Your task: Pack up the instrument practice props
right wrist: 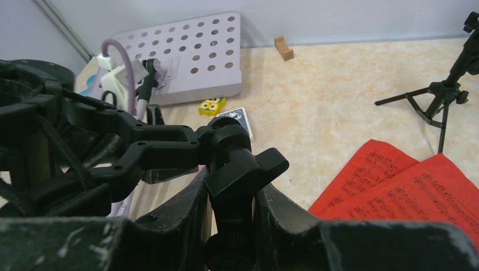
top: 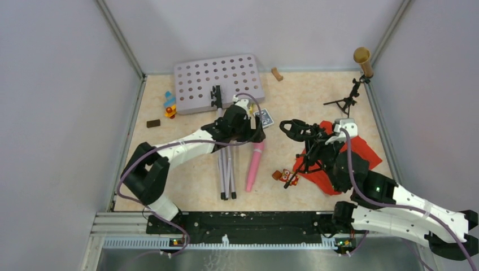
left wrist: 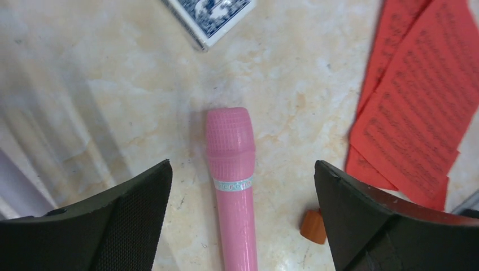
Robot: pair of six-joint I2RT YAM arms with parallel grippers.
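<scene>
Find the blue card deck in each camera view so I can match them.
Top external: blue card deck mid-table, just beyond the pink microphone.
Left wrist: deck at top edge, beyond the pink microphone.
Right wrist: deck mid-frame, below the grey tray.
Shared landmark: red sheet-music pages.

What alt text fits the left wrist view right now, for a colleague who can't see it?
The open left gripper straddles a pink microphone lying flat on the marbled table, without touching it. A blue card deck sits at the top edge, red sheet-music pages at the right, a small orange block near them.
</scene>
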